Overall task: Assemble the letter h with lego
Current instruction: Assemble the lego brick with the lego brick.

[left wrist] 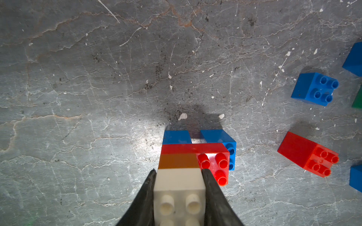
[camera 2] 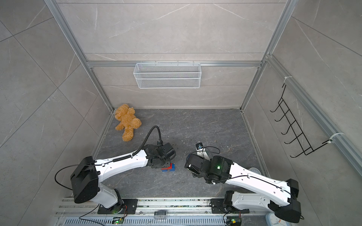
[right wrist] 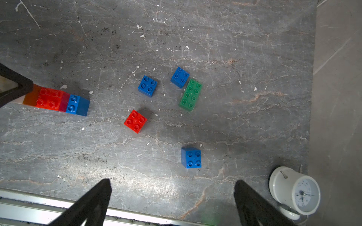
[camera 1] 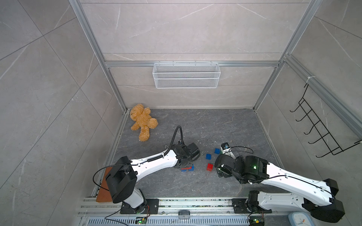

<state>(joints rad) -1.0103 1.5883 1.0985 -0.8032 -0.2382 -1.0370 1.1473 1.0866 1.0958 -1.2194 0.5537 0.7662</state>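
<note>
My left gripper [left wrist: 178,172] is shut on a white lego brick [left wrist: 179,187], one finger on each side. The white brick is the near end of a joined lego piece: below it come a brown brick [left wrist: 178,161], a long red brick [left wrist: 214,166] and two blue bricks [left wrist: 217,137] on the floor. Both top views show that piece [camera 1: 188,168] [camera 2: 168,167] under the left wrist. My right gripper [right wrist: 172,183] hangs open and holds nothing. Beyond it lie loose bricks: a red one [right wrist: 135,121], three blue ones [right wrist: 147,86] [right wrist: 179,77] [right wrist: 191,157] and a long green one [right wrist: 190,94].
A tan teddy bear [camera 1: 143,121] lies in the far left corner. A white alarm clock [right wrist: 295,192] stands by the right wall. A wire basket [camera 1: 186,75] hangs on the back wall and a black hook rack [camera 1: 321,125] on the right wall. A metal rail [right wrist: 39,203] runs along the front edge.
</note>
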